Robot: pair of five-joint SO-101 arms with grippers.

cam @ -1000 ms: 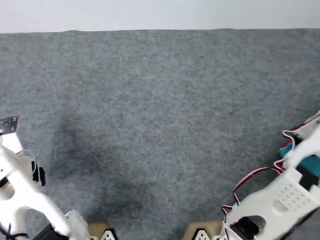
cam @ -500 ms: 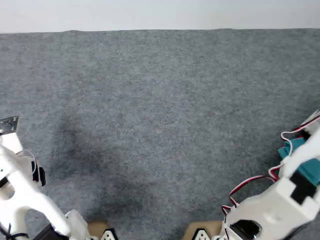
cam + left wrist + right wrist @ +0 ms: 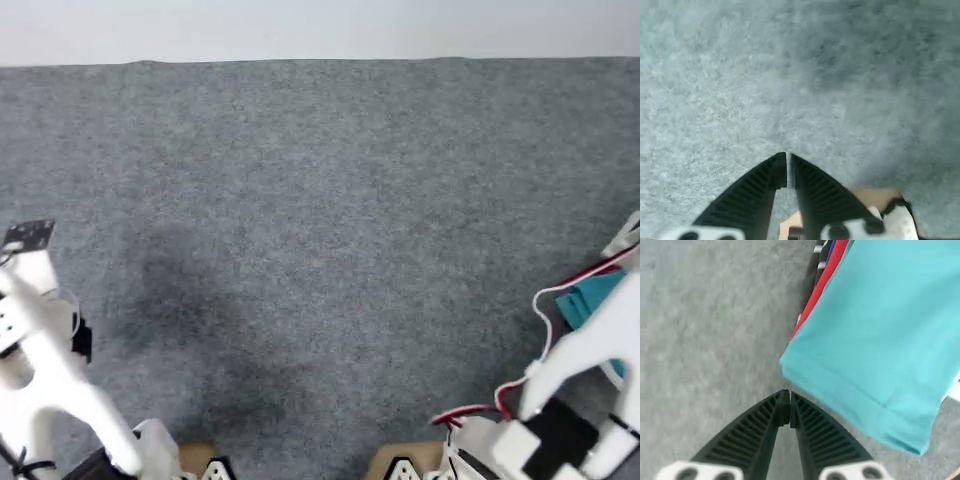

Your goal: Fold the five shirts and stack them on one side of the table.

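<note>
Teal shirt (image 3: 880, 335) lay just beside your right gripper (image 3: 786, 399), closed on nothing, so a swing could've snagged it; left gripper (image 3: 788, 161) likewise closed, nothing held.

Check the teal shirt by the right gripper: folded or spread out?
Folded. The teal shirt shows straight edges and a squared corner, lying atop red and striped layers that peek out along one side.

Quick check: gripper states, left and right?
Left gripper: closed, holding nothing.
Right gripper: closed, holding nothing, beside the teal shirt.
</note>
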